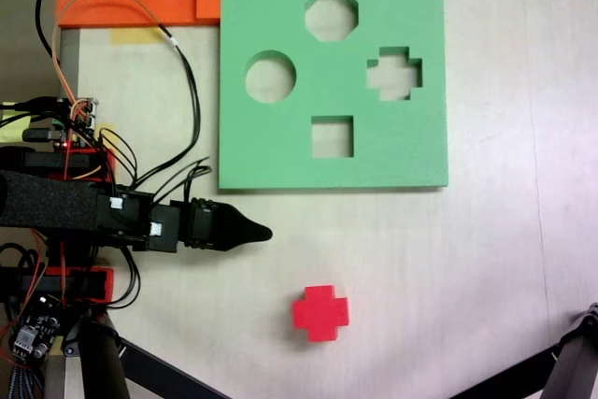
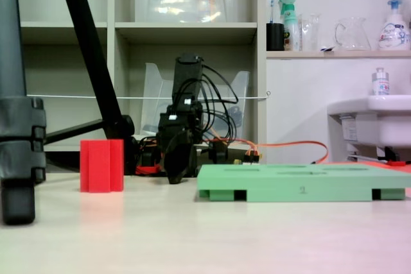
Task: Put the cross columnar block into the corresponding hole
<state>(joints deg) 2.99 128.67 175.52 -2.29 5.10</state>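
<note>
Red cross columnar block (image 1: pixel 320 312) upright on counter (image 1: pixel 448 259), apart from green board (image 1: pixel 280 151).
End effector (image 1: pixel 263 232) empty, jaw gap can't tell; plus-shaped hole (image 1: pixel 394 73) unobstructed; tripod legs (image 1: pixel 561 366) nearby.

Block: small bright red foam block with a plus-shaped cross-section (image 1: pixel 320 312) (image 2: pixel 101 165), standing upright on the pale surface, free of any grasp.
Block place: in the top-down fixed view, below the board's lower edge, well apart from it.
Hole: plus-shaped cutout (image 1: pixel 393 73) near the right side of the square green foam board (image 1: pixel 280 7) (image 2: pixel 302 182), empty.
</note>
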